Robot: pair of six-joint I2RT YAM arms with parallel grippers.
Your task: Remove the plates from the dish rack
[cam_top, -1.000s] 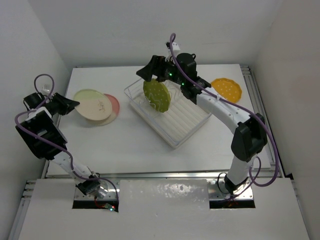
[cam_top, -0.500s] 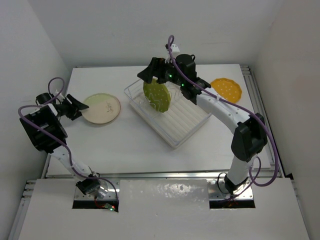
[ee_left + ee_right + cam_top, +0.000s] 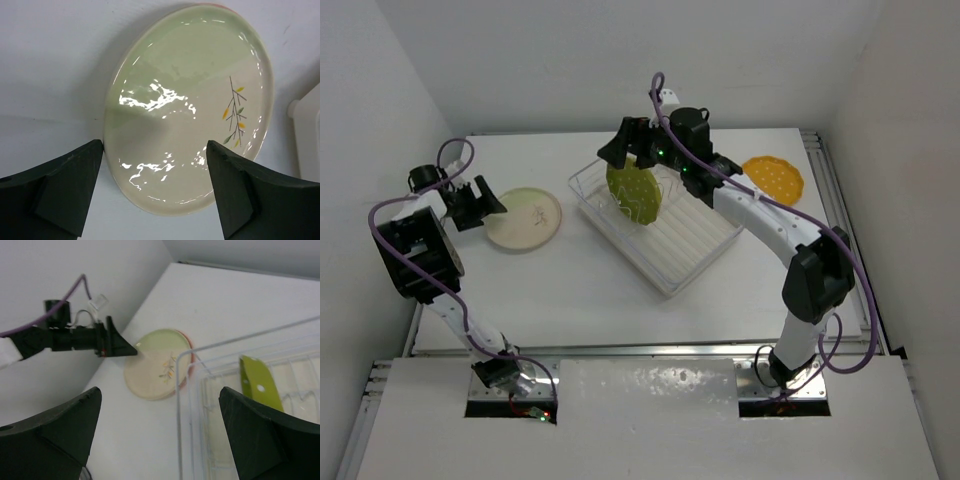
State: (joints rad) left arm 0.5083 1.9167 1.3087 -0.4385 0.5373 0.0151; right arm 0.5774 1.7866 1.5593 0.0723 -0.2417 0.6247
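The pale green-and-cream plate (image 3: 525, 218) (image 3: 190, 110) lies flat on the table left of the dish rack (image 3: 705, 245), on top of a pink-rimmed plate (image 3: 189, 367) of which only a sliver shows. My left gripper (image 3: 492, 207) (image 3: 155, 185) is open, its fingers either side of that plate's near rim without touching it. An olive-green dotted plate (image 3: 633, 190) (image 3: 260, 385) stands upright in the rack (image 3: 178, 405). My right gripper (image 3: 613, 150) (image 3: 160, 435) hovers open above the rack's far left corner, holding nothing. The orange-yellow plate (image 3: 772, 177) lies on the table right of the rack.
White walls close in the table on the left, at the back and on the right. The left arm's purple cable (image 3: 450, 155) loops near the left wall. The rack sits at an angle across the table's middle.
My left gripper has let go of the pale green plate, which went from tilted to flat on the pink one, then opened wide and moved lower. The right gripper barely moved.
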